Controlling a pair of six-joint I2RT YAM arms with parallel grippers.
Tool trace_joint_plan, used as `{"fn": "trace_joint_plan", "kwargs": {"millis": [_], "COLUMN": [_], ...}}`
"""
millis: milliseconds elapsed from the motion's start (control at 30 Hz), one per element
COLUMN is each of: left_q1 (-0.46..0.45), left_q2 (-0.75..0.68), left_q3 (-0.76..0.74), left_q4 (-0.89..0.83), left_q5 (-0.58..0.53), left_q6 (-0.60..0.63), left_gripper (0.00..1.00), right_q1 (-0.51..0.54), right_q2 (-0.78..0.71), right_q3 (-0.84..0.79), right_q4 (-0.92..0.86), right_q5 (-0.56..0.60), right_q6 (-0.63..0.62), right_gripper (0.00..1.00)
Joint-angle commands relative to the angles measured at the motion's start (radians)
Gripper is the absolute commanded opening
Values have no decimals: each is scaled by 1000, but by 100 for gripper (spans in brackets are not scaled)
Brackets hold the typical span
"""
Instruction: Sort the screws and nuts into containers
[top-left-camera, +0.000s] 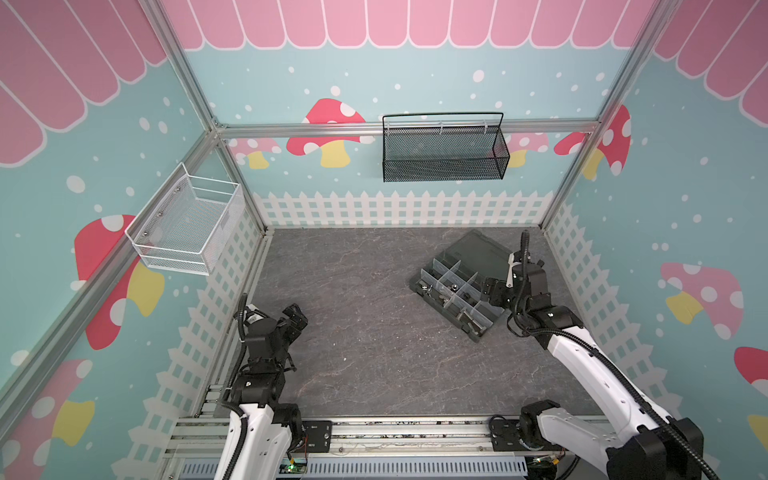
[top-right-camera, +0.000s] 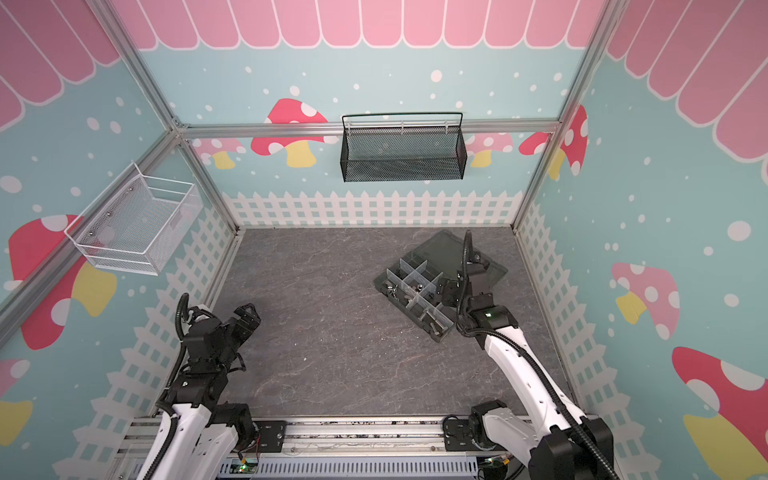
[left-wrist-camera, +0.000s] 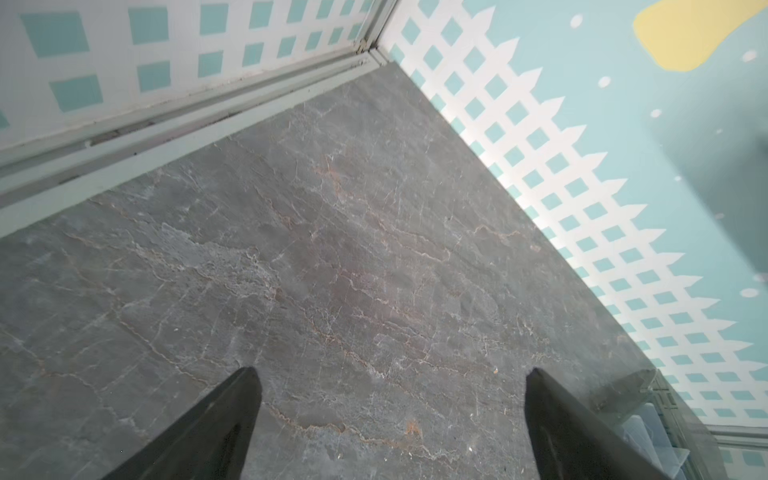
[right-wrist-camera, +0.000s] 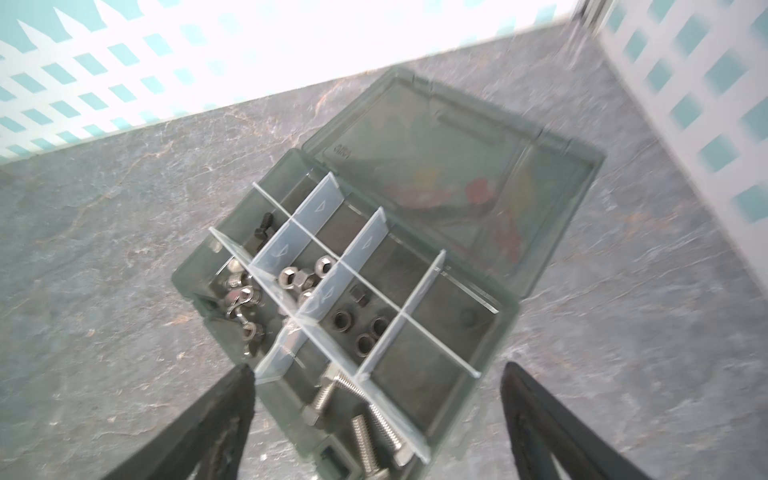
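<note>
The right pincer (right-wrist-camera: 379, 368) hangs wide open, empty, just over the box (right-wrist-camera: 436, 370). The left pincer (left-wrist-camera: 392, 370) is open and empty too, far from it. The screws (right-wrist-camera: 365, 440) and nuts (right-wrist-camera: 299, 278) lie inside, and a low swing could spill them.

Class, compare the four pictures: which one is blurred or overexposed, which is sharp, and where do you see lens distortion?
Right wrist view: motion-smeared, the fence wall blown out to white, coloured reflections on the organizer box lid. Left wrist view: the tabletop veins crisp, evenly lit. Both top views: sharp, with aluminium frame posts splaying outward from wide-angle distortion.
</note>
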Motion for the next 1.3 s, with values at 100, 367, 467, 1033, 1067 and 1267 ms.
{"fn": "trace_joint_plan", "kwargs": {"millis": [100,367,467,1033,1067,1267], "left_q1": [6,5,6,5,6,5], "left_q2": [-157,-184,-174,-30,-21,59], "left_q3": [-52,-86,-106,-187,-191,-218], "left_q4": [-30,4,39,353,379,547], "left_q5": [-64,-67,-63,-112,-114,-123], "left_q6": [23,28,31,173,185,302], "left_gripper": [100,100,100,100,100,100], "right_q1": [-8,-8,-8,-8,-7,-9], "right_q2": [-117,-217,-252,-284,-284,-326], "right_q3": [-72,-201,-257,-526,-541,-663], "right_q4": [51,130,185,500,525,732], "right_q5": [149,283,339,478,479,535], "right_q6": [14,30,2,-186,-202,-264], "right_gripper": [98,98,98,98,98,98]}}
